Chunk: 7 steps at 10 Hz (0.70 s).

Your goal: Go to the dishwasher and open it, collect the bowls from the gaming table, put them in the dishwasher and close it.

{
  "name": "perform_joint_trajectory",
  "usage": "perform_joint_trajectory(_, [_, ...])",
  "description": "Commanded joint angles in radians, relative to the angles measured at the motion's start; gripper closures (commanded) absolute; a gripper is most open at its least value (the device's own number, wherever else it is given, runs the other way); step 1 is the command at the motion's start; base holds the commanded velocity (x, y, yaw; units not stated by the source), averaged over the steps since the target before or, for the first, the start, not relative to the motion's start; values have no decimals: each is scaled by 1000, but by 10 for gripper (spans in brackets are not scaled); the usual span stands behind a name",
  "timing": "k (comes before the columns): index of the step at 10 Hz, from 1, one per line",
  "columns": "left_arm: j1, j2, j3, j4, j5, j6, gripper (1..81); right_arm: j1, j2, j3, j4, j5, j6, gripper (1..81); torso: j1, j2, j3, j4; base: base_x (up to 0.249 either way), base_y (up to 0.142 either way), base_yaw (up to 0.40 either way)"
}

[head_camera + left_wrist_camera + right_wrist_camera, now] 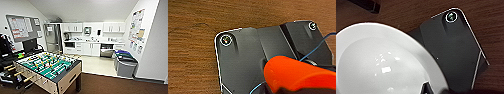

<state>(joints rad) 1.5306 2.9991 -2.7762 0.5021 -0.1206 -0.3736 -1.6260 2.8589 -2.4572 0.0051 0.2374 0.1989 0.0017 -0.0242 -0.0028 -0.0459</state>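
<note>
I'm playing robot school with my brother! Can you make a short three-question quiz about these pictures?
1. True or false: the silver-fronted built-in dishwasher stands open.
2. What shows large in the right wrist view? A) round white glossy bowl B) blue cup C) spoon
3. Fill in: the table-football table has a ____ field.

Key: 1 true; 2 A; 3 green.

Brown wood-grained surface (190, 50) below, and across it the robot's dark plate (248, 60), with an orange rounded part (293, 72) and a thin blue cable (318, 45) running over it.
</note>
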Motion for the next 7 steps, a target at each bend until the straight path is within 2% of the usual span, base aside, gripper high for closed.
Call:
perform_joint_trajectory(1, [-48,-8,-3,9,39,2,811,43,-10,12,-13,-40,-4,811,0,0,0,0,163,-136,0])
perform_joint_trajectory(7, [-48,-8,-3,9,39,2,811,42,-10,12,-14,-40,-4,811,0,0,0,0,163,-125,0])
